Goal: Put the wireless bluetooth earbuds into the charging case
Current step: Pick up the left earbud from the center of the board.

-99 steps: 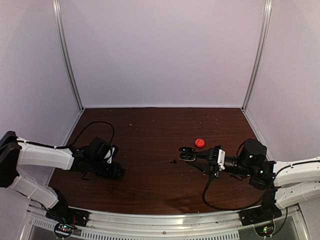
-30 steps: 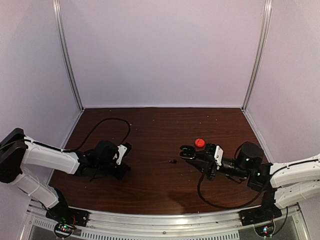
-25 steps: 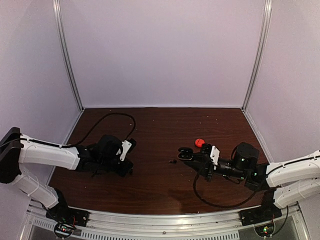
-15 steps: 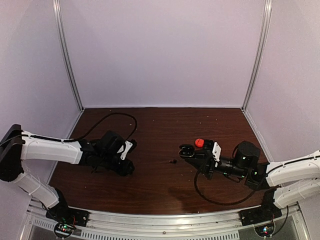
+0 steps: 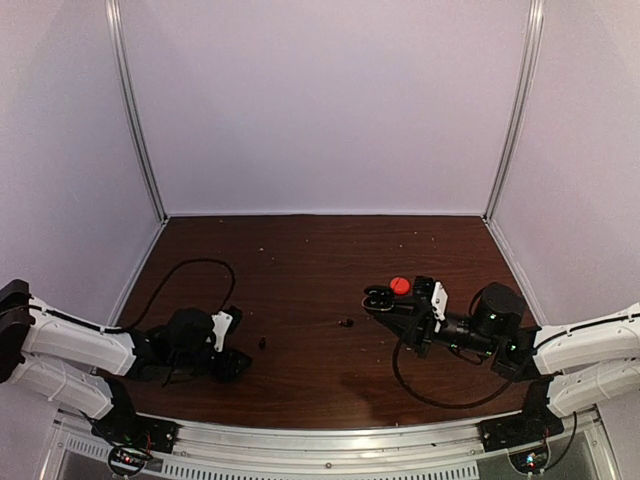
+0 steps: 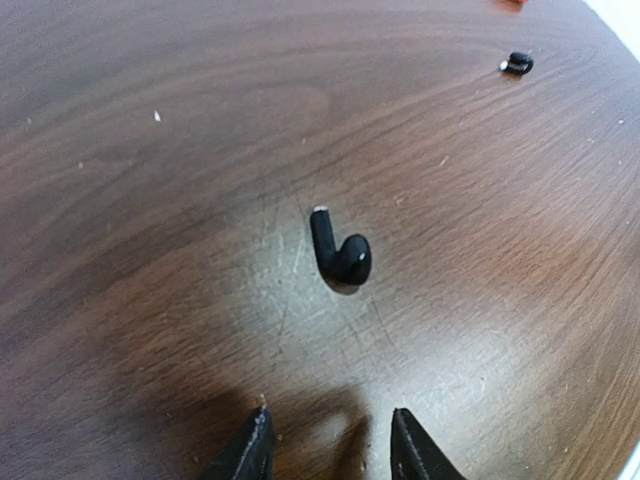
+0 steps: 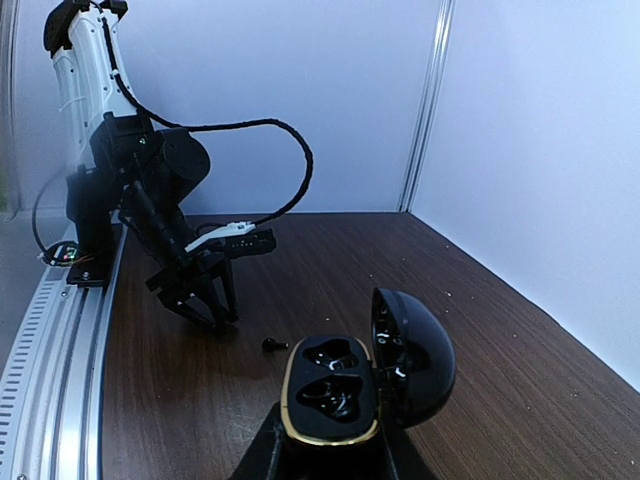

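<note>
Left gripper: low over the near-left part of the table, fingers a little apart, nothing between them.
Earbud: black, lying on the wood just beyond the left fingertips, touching neither, its stem pointing away from them.
Second earbud: black, alone at mid-table, between the two grippers and well apart from the first.
Right gripper: right of centre, pointing left, clamped on the base of the case.
Case: black, gold-rimmed, lid swung open; whether its two dark sockets are filled cannot be told.
Red thing: small, round, just far-right of the case.
</note>
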`<state>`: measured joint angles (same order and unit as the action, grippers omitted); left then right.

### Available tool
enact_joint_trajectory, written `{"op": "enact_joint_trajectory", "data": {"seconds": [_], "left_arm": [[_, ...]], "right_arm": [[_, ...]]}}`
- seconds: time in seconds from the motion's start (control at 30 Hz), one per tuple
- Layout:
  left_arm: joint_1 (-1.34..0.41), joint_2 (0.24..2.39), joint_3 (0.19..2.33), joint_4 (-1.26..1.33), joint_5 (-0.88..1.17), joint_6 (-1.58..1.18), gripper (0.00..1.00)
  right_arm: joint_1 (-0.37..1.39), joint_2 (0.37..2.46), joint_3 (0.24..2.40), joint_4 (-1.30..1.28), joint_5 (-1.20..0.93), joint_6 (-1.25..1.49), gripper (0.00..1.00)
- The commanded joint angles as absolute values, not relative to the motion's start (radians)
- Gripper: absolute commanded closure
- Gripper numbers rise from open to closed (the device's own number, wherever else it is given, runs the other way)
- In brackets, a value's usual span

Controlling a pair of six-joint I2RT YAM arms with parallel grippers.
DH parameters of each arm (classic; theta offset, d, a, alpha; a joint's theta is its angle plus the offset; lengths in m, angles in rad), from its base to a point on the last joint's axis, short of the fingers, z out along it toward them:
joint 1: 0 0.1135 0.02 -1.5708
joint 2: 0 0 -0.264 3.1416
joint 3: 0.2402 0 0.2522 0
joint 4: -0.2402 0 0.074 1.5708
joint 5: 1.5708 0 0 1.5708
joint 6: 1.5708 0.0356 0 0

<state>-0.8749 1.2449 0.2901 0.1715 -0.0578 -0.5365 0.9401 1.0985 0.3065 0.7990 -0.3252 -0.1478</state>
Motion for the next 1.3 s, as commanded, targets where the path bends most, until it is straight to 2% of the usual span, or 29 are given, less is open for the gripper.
{"op": "enact_joint_trajectory", "data": {"seconds": [0.0, 0.33, 0.73, 0.97, 1.27], "left_arm": [[-0.905, 1.232, 0.221, 0.462, -0.17, -0.463, 0.58], [-0.964, 1.45, 0.223, 0.673, -0.176, -0.36, 0.6], [-0.966, 1.685, 0.264, 0.802, -0.239, -0.36, 0.65], [-0.966, 1.68, 0.236, 0.799, -0.283, -0.371, 0.77], [-0.965, 1.743, 0.246, 0.85, -0.268, -0.32, 0.7]], "right_arm": [[0.931, 1.081, 0.291, 0.845, -0.34, -0.124, 1.0], [0.927, 1.076, 0.301, 0.828, -0.338, -0.129, 1.0], [0.921, 1.069, 0.309, 0.801, -0.339, -0.136, 1.0], [0.916, 1.052, 0.303, 0.785, -0.33, -0.137, 1.0], [0.91, 1.06, 0.304, 0.789, -0.338, -0.137, 1.0]]}}
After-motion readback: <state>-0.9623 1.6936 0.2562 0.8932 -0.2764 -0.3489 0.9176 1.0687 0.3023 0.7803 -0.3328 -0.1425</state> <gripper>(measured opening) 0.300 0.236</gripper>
